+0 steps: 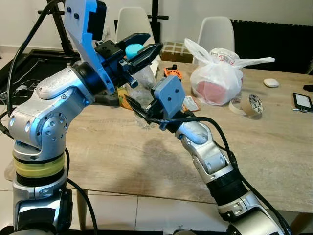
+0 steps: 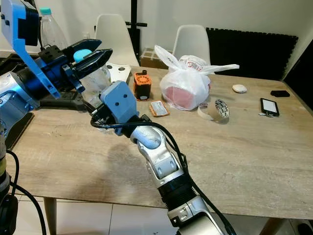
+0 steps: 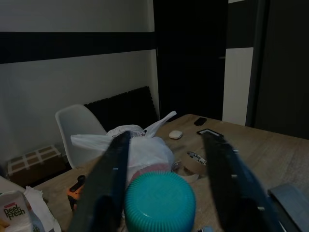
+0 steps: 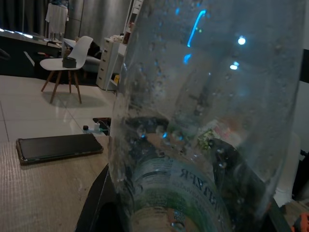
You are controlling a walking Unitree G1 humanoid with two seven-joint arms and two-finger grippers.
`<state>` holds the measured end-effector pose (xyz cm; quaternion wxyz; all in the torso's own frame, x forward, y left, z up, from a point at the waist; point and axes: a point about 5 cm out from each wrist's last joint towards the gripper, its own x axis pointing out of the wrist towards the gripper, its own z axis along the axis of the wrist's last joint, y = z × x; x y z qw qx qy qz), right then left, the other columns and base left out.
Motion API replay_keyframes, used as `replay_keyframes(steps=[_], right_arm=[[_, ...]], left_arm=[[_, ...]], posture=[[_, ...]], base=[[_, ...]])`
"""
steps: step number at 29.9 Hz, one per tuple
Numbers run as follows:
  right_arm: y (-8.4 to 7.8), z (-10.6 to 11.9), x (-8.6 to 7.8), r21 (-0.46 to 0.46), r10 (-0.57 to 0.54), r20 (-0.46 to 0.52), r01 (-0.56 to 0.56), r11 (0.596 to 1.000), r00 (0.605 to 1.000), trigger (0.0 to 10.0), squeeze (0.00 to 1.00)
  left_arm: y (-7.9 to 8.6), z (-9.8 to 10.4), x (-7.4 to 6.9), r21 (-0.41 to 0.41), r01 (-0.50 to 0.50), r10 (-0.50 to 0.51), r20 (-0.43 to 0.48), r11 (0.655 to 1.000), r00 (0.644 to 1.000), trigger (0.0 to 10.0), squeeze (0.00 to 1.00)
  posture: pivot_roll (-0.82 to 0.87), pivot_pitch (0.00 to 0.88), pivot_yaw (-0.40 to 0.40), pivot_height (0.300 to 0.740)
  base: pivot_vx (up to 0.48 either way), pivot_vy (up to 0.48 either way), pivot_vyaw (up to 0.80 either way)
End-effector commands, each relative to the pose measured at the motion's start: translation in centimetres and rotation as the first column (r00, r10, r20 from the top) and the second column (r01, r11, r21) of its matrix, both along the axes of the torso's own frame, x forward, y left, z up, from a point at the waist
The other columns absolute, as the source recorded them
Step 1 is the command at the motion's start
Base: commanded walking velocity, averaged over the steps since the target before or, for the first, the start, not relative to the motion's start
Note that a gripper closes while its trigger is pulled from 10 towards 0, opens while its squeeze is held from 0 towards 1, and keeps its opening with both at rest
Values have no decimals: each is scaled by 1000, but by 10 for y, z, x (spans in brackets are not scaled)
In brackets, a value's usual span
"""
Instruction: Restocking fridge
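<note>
Clear wet plastic bottle with matt teal cap; matt wood-grain surface; thin glossy plastic bag

Wooden table, white chairs, perhaps dark radiator, tiled floor

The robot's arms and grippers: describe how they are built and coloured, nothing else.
Both arms are jointed silver metal with rounded housings and black cables looped alongside. The left arm has a yellow band low on it. Each wrist carries a blue plastic camera mount. The left gripper and right gripper each have two long black fingers.
</note>
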<state>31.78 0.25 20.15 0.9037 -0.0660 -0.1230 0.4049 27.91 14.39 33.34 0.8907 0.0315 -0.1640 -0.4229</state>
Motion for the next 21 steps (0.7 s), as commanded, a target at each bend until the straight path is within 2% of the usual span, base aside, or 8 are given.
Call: replay_keyframes(steps=[1, 2, 3, 8, 11, 13, 14, 21], right_arm=[[-3, -3, 2, 3, -24, -6, 24, 1000, 1000, 10000, 0], [-3, -4, 2, 5, -28, -6, 28, 1000, 1000, 10000, 0], [-4, -3, 3, 7, -46, -2, 46, 999, 999, 10000, 0], [-9, -2, 9, 11, -110, 12, 110, 994, 994, 10000, 0], [-20, 2, 16, 39, -205, 27, 204, 978, 978, 10000, 0], [-22, 3, 17, 47, -221, 28, 219, 975, 975, 10000, 0], [-26, 5, 19, 62, -242, 35, 240, 969, 970, 10000, 0], [-29, 8, 18, 51, -259, 76, 256, 965, 963, 10000, 0]], left_arm=[[-6, -2, -3, -1, 40, -40, -2, 999, 999, 10000, 1000], [-6, -2, -3, -8, 38, -38, -5, 999, 999, 10000, 1000], [-4, 0, -5, -19, 41, -41, -6, 999, 999, 10000, 0], [1, 0, -8, -22, 48, -48, -3, 999, 999, 10000, 0], [9, -7, -15, -13, 60, -60, -10, 998, 998, 10000, 0], [10, -8, -16, -13, 58, -58, -13, 998, 998, 10000, 0], [13, -11, -16, -10, 33, -33, -24, 999, 999, 10000, 0], [22, -17, -5, -25, -82, 80, -52, 996, 995, 10000, 0]], posture=[[92, 0, -83, 740], [92, 0, -81, 740], [92, 0, -79, 740], [94, 0, -75, 740], [92, 0, -67, 740], [92, 0, -67, 740], [92, 0, -67, 740], [92, 0, -64, 740]], base=[[0, 0, 0], [0, 0, 0], [0, 0, 0], [0, 0, 0], [0, 0, 0], [0, 0, 0], [0, 0, 0], [0, 0, 0]])
